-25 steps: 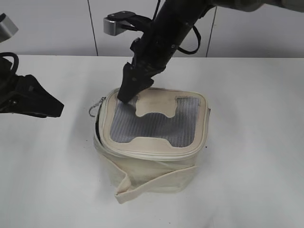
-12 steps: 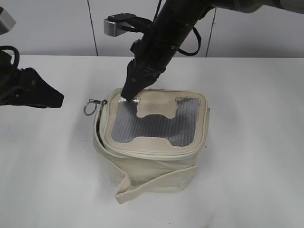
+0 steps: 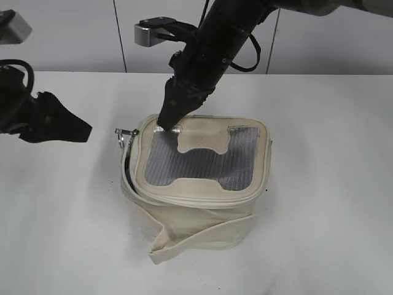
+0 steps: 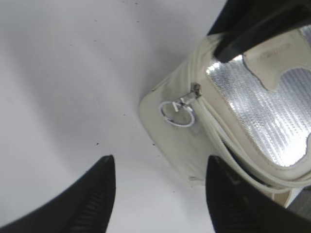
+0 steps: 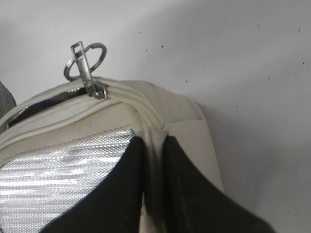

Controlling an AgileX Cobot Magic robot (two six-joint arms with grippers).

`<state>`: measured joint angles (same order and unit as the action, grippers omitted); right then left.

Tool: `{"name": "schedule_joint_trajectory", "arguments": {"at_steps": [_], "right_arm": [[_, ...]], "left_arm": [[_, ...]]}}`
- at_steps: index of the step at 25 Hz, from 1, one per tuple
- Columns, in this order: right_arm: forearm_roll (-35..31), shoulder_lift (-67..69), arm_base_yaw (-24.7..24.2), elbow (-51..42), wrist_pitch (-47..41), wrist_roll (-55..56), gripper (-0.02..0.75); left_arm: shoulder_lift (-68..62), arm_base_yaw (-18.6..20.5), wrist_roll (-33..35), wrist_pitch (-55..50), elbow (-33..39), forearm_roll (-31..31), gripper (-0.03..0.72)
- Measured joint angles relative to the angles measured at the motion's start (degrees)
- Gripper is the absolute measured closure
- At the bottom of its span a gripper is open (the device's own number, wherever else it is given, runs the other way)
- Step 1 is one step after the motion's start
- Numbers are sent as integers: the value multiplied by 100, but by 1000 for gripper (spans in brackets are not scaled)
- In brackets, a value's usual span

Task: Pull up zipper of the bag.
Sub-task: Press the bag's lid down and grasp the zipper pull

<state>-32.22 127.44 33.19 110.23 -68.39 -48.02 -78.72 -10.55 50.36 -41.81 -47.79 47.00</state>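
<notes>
Right fingers (image 5: 121, 194) pinch bag (image 3: 202, 203) lid edge.

A plain white worktop (image 3: 319, 184) is seen, backed by a pale wall (image 3: 61, 37) divided by dark vertical seams.

Matte black arms, looping black cables, ribbed left pincer fingers (image 4: 92, 204).
</notes>
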Motion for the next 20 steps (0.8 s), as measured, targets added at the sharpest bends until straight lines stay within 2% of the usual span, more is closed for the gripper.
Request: {"name": "schedule_joint_trajectory", "arguments": {"at_steps": [6, 12, 20], "right_arm": [[0, 0, 0, 11, -8, 19, 647], [54, 12, 0, 149, -94, 59, 651], [156, 41, 8, 323, -213, 108, 657]], "left_arm": [[-327, -536, 373, 215, -37, -36, 229], [-894, -551, 378, 284, -626, -37, 229], [-1814, -551, 391, -619, -1669, -287, 225]]}}
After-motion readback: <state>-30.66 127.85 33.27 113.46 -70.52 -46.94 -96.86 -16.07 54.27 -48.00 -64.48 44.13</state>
